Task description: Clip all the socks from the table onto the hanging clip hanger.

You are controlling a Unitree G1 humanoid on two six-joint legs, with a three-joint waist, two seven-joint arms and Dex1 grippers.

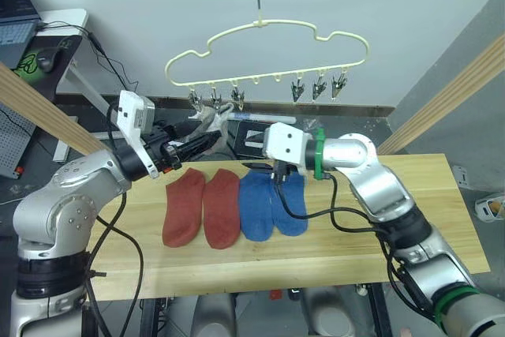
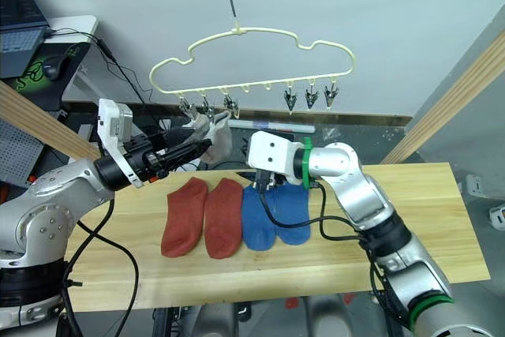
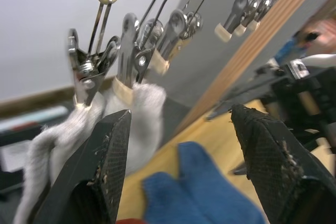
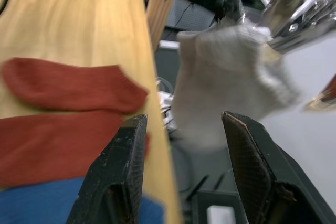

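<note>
The pale-yellow clip hanger (image 1: 264, 37) hangs above the table's far edge. Two light grey socks (image 1: 213, 120) hang from its left clips (image 3: 86, 69). My left gripper (image 1: 207, 141) is open just below them, fingertips (image 3: 118, 124) close to the grey knit (image 3: 142, 114). The three right clips (image 1: 319, 86) hold nothing. On the table (image 1: 355, 234) lie two rust-red socks (image 1: 203, 209) and two blue socks (image 1: 272, 204) side by side. My right gripper (image 1: 278, 170) is open, held well above the table, pointing toward the hanging grey socks. The right wrist view shows the red socks (image 4: 68, 90) and a hanging grey sock (image 4: 220, 87).
Thick wooden poles run diagonally at the left (image 1: 39, 112) and right (image 1: 458, 88). A desk with a mouse (image 1: 47, 57) stands at the back left. A white tube (image 1: 260, 118) lies behind the table. Bare tabletop extends right of the blue socks.
</note>
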